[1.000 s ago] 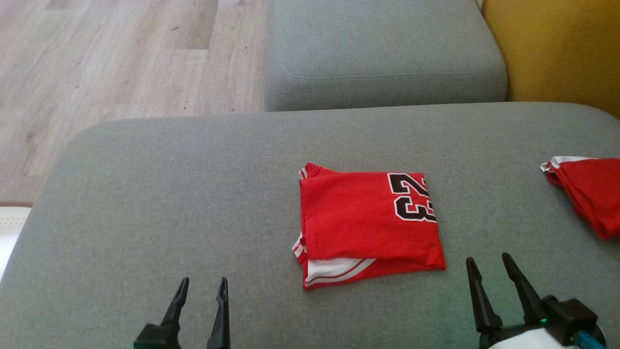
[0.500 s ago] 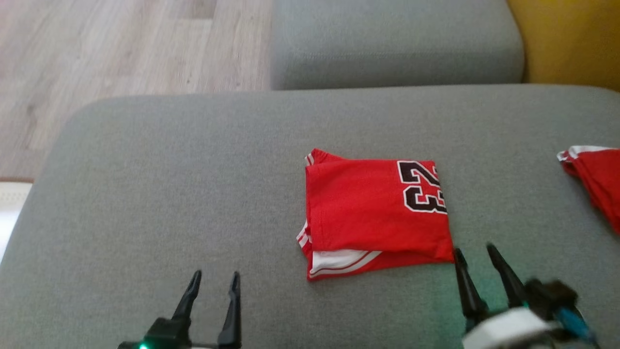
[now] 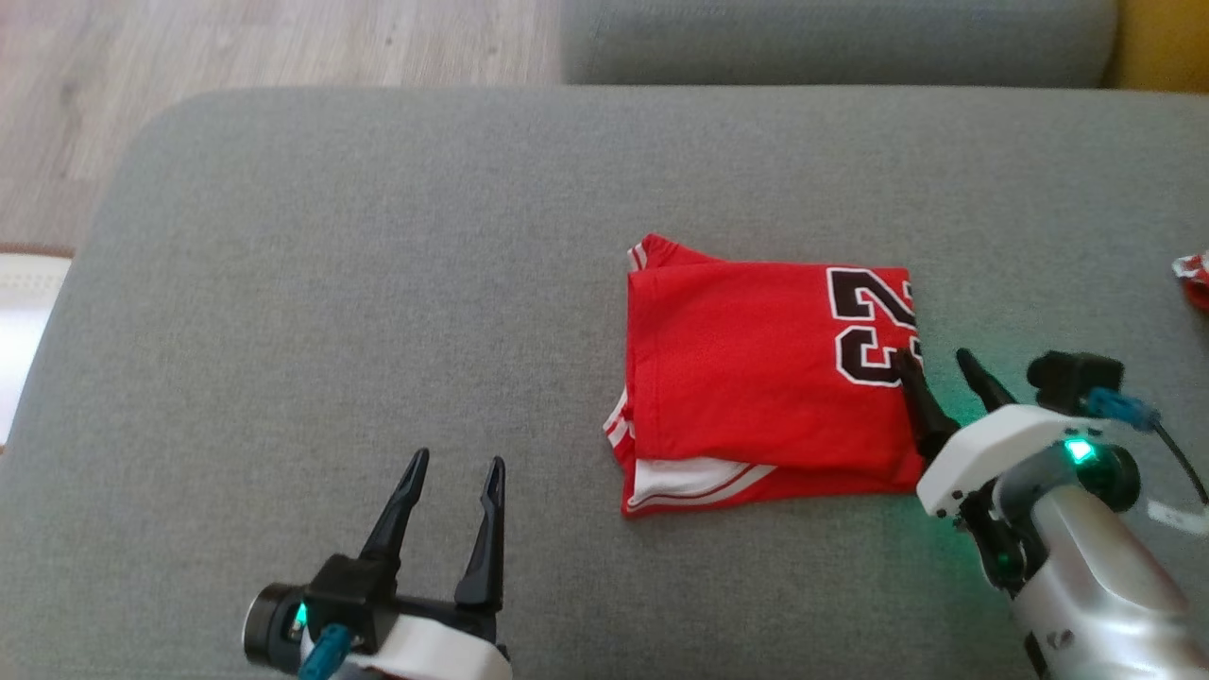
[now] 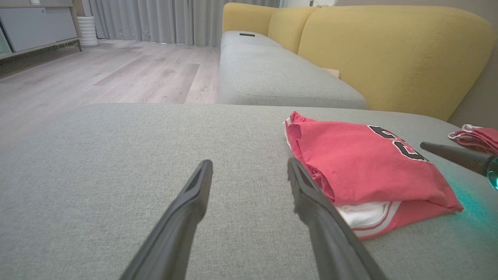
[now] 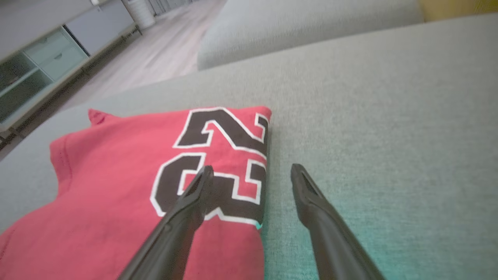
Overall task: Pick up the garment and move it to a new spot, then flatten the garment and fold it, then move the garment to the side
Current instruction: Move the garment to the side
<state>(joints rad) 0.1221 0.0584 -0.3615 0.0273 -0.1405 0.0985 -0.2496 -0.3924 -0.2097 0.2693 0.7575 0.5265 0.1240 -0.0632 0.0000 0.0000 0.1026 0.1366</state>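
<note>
A red jersey (image 3: 756, 378) with a black "23" lies folded into a rectangle on the grey sofa cushion (image 3: 378, 283); white trim peeks out along its near edge. My right gripper (image 3: 938, 364) is open and straddles the jersey's right edge, one finger over the number and the other over bare cushion, as the right wrist view shows (image 5: 251, 171) above the jersey (image 5: 116, 186). My left gripper (image 3: 451, 470) stands open over bare cushion to the left of the jersey (image 4: 369, 171), nothing between its fingers (image 4: 249, 167).
A second red garment (image 3: 1192, 276) lies at the cushion's far right edge, also in the left wrist view (image 4: 478, 136). Another grey seat cushion (image 3: 831, 38) and a yellow backrest (image 4: 389, 50) lie beyond. Wood floor (image 3: 236, 57) is at the upper left.
The head camera has tilted down, shifting the scene. My right gripper has advanced from short of the jersey's near right corner to straddle its right edge. The left gripper has come forward a little.
</note>
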